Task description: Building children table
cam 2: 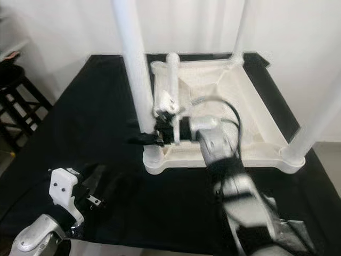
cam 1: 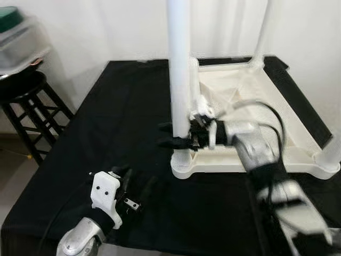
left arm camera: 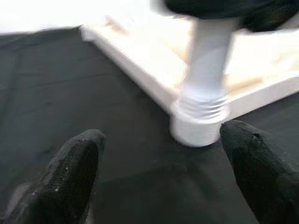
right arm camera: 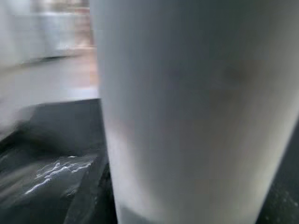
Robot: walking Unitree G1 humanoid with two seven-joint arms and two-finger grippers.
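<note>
**Right gripper at near corner leg of upturned tabletop**

Bench (cam 1: 106, 117), black-covered, carries a white tabletop (cam 1: 266, 106) lying underside up on its far right part. White legs stand upright at its corners. Right gripper (cam 1: 173, 135) is at the near left leg (cam 1: 178, 69), low down, jaws either side of it; whether they clamp it cannot be told. Left gripper (cam 1: 133, 194) is held low above the bench near the front edge, jaws wide, holding nothing. Black stool (cam 1: 26, 101) stands left of the bench.
</note>
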